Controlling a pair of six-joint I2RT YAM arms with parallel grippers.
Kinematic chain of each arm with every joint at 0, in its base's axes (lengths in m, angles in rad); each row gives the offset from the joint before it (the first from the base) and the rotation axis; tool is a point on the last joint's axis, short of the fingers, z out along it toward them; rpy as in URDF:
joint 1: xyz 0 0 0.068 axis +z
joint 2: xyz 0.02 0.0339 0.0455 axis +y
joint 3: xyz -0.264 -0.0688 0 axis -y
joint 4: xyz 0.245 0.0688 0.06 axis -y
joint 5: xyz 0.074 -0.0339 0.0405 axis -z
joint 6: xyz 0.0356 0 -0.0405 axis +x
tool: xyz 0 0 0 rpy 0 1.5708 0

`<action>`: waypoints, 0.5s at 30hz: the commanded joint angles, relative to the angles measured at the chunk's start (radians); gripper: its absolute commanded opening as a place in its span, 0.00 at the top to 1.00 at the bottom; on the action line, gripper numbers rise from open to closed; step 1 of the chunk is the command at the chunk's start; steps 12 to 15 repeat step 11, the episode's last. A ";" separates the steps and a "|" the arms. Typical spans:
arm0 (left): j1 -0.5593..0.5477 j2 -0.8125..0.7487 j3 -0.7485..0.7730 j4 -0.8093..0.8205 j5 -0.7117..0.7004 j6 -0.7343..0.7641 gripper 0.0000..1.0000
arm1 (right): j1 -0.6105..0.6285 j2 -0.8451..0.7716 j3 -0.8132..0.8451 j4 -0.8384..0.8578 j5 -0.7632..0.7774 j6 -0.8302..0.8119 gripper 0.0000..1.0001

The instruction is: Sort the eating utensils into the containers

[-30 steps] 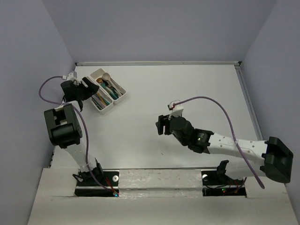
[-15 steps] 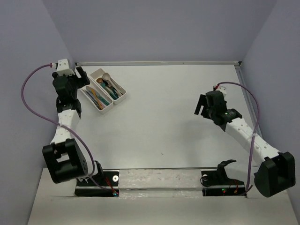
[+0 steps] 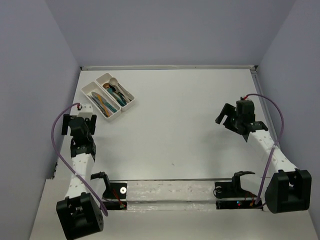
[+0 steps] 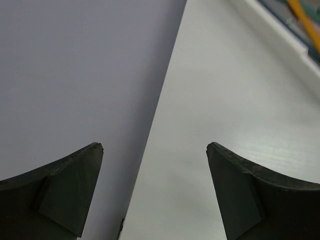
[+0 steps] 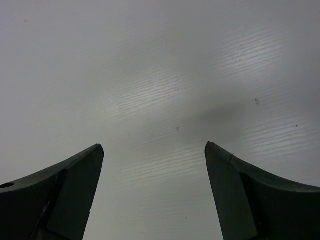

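The two joined white trays (image 3: 90,90) lie at the back left of the table. They hold the utensils (image 3: 113,96): teal, orange and dark knives and several spoons. A corner of a tray (image 4: 280,37) with an orange knife (image 4: 306,24) shows at the top right of the left wrist view. My left gripper (image 3: 76,122) is open and empty, near the left wall, in front of the trays. My right gripper (image 3: 227,114) is open and empty over bare table at the right.
The lilac left wall (image 4: 75,75) meets the table right by the left gripper. A raised rail (image 3: 262,100) runs along the table's right edge, beside the right arm. The arm bases stand at the near edge.
The left arm has drawn back from beside the trays toward the near left. The right arm has swung from the table's middle to the right side.
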 commanded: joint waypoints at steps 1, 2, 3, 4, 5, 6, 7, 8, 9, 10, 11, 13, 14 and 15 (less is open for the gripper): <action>0.003 -0.067 -0.131 0.001 -0.077 0.082 0.01 | 0.003 -0.020 -0.039 0.080 -0.103 0.010 0.12; 0.003 -0.067 -0.150 0.004 -0.073 0.080 0.01 | 0.003 -0.024 -0.052 0.080 -0.102 0.004 0.12; 0.003 -0.065 -0.176 0.012 -0.070 0.076 0.01 | 0.003 -0.029 -0.063 0.082 -0.100 -0.002 0.12; 0.003 -0.062 -0.185 0.017 -0.063 0.069 0.01 | 0.003 -0.038 -0.075 0.086 -0.099 -0.009 0.12; 0.003 -0.057 -0.196 0.023 -0.061 0.057 0.01 | 0.003 -0.062 -0.088 0.096 -0.102 -0.022 0.12; 0.004 -0.054 -0.204 0.029 -0.058 0.051 0.01 | 0.003 -0.078 -0.103 0.108 -0.103 -0.030 0.12; 0.003 -0.047 -0.213 0.037 -0.052 0.045 0.01 | 0.003 -0.093 -0.134 0.132 -0.116 -0.038 0.12; 0.004 -0.045 -0.216 0.037 -0.050 0.036 0.01 | 0.003 -0.124 -0.149 0.145 -0.122 -0.042 0.12; 0.004 -0.042 -0.219 0.038 -0.044 0.016 0.01 | 0.003 -0.141 -0.161 0.177 -0.125 -0.047 0.13; 0.003 -0.039 -0.221 0.034 -0.029 0.010 0.01 | 0.003 -0.158 -0.190 0.198 -0.143 -0.052 0.13; 0.003 -0.039 -0.221 0.028 -0.021 0.008 0.01 | 0.003 -0.187 -0.198 0.214 -0.136 -0.046 0.13; 0.003 -0.039 -0.221 0.028 -0.021 0.008 0.01 | 0.003 -0.187 -0.198 0.214 -0.136 -0.046 0.13; 0.003 -0.039 -0.221 0.028 -0.021 0.008 0.01 | 0.003 -0.187 -0.198 0.214 -0.136 -0.046 0.13; 0.003 -0.039 -0.221 0.028 -0.021 0.008 0.01 | 0.003 -0.187 -0.198 0.214 -0.136 -0.046 0.13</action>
